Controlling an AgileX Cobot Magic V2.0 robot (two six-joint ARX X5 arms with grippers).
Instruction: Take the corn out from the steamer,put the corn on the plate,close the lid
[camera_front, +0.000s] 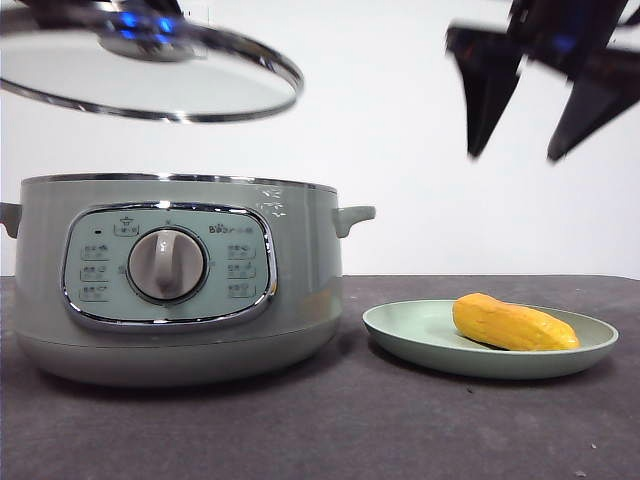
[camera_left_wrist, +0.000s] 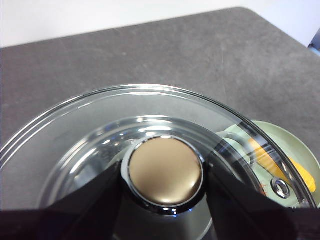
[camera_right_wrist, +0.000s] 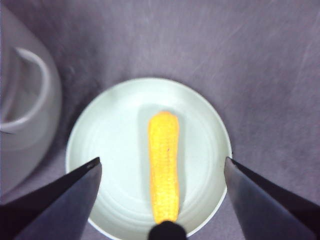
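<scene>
The corn (camera_front: 514, 323) lies on the pale green plate (camera_front: 400, 330) to the right of the steamer (camera_front: 175, 275), which stands open. My left gripper (camera_left_wrist: 165, 175) is shut on the knob (camera_left_wrist: 165, 170) of the glass lid (camera_front: 150, 85) and holds it in the air above the steamer's left part. My right gripper (camera_front: 535, 130) is open and empty, high above the plate. In the right wrist view the corn (camera_right_wrist: 164, 167) lies on the plate (camera_right_wrist: 110, 135) between my open jaws.
The dark grey table (camera_front: 320, 430) runs under everything, with a white wall behind. The steamer's side handle (camera_right_wrist: 27, 87) shows beside the plate in the right wrist view.
</scene>
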